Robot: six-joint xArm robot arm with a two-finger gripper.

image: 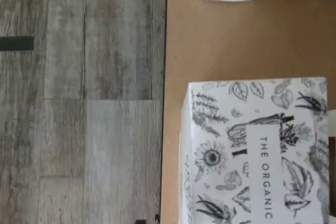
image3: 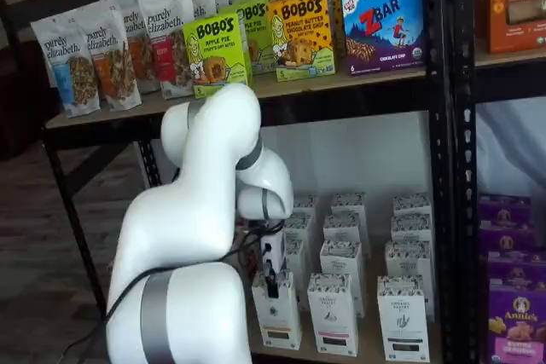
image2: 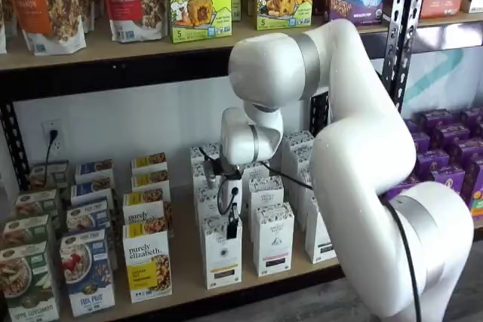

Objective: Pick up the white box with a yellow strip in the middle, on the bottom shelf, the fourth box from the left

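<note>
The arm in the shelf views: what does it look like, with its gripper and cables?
The arm is glossy white with rounded segments and grey bands at its joints. A black cable runs along it. The gripper has a white body and black fingers.

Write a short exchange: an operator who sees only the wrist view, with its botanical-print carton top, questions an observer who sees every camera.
Operator: Which carton is under the camera?
Observer: In a shelf view the gripper hangs over the white box at the front of its column, the one with the yellow-gold band.
Operator: What stands beside it?
Observer: A purely elizabeth box on one side, a pink-banded white carton on the other.
</note>
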